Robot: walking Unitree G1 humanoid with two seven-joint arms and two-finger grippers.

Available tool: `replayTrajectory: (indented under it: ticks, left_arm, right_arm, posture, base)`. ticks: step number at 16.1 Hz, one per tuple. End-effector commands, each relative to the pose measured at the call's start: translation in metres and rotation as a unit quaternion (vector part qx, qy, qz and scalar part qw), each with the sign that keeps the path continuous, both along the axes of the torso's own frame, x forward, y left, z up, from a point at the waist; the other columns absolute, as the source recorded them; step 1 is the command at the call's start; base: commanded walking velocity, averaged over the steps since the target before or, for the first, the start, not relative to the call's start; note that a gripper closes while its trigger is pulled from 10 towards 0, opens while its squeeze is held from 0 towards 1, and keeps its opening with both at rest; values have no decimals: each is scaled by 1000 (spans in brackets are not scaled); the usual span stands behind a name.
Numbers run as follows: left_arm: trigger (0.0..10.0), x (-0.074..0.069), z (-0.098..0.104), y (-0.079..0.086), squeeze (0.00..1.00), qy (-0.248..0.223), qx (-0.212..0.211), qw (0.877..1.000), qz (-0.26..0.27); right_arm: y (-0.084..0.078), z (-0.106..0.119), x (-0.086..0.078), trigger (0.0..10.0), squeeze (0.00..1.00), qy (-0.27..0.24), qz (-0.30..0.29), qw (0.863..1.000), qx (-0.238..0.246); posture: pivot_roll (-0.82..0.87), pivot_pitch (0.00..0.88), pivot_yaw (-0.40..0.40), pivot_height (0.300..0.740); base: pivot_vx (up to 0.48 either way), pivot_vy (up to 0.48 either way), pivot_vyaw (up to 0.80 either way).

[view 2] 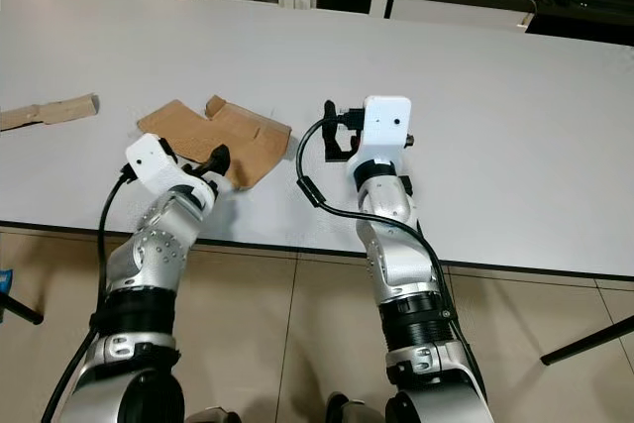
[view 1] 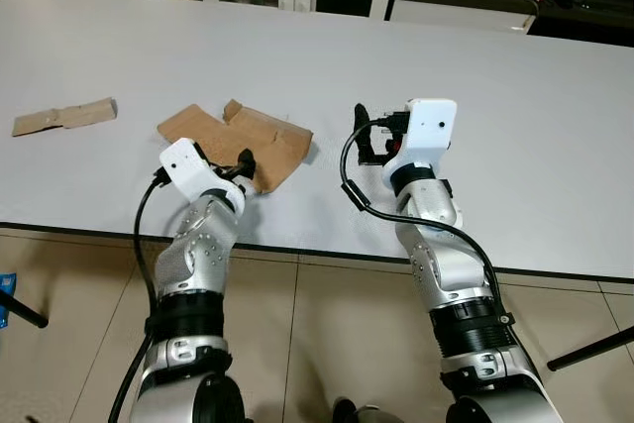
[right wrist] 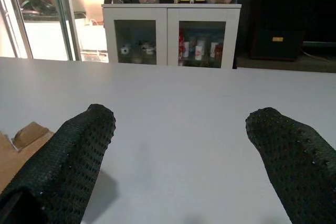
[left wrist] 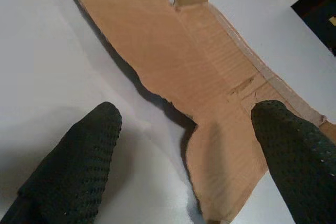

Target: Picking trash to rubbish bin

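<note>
Now our left gripper [left wrist: 184, 145] has its jaws spread astride the cardboard's [view 1: 238, 141] near corner — we should slide one finger under, then pinch; right gripper [right wrist: 181, 150] — jaws spread too.

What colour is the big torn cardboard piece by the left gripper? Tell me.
Plain light brown, the cardboard piece shows best in the left wrist view, beneath and beyond the left gripper's open fingers.

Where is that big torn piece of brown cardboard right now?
The large cardboard piece lies flat on the white table, near its front edge on the robot's left. The open left gripper sits at its near edge, and a smaller cardboard strip lies further left.
</note>
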State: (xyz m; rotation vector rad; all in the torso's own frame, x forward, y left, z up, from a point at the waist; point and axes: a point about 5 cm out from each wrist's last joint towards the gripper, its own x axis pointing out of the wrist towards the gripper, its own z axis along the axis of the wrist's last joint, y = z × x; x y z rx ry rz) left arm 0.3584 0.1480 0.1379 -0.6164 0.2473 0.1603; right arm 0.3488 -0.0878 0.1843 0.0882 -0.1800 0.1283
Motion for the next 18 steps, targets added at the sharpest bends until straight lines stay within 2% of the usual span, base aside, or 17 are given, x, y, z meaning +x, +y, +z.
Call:
replayTrajectory:
  ticks: [1,3,9,18]
  left_arm:
    - [10000,5,4,-4,0,0,-18,1000,2]
    - [10000,7,5,-5,0,0,-25,1000,2]
    - [10000,14,6,-14,0,14,-88,996,-1]
    - [10000,21,1,-26,0,25,-121,992,-15]
  right_arm:
    - [-1,-2,-3,10000,0,6,1,1000,2]
    - [-1,-2,-4,10000,0,7,1,1000,2]
    - [-1,-4,-9,10000,0,13,1,1000,3]
    - [-2,-2,-19,10000,0,19,7,1000,7]
  posture:
    - [-36,137,-64,740]
    - [-40,144,-63,740]
    - [-60,173,-59,740]
    - [-112,197,-57,740]
  base:
    - [0,0,0]
    - [0,0,0]
    - [0,0,0]
    - [0,0,0]
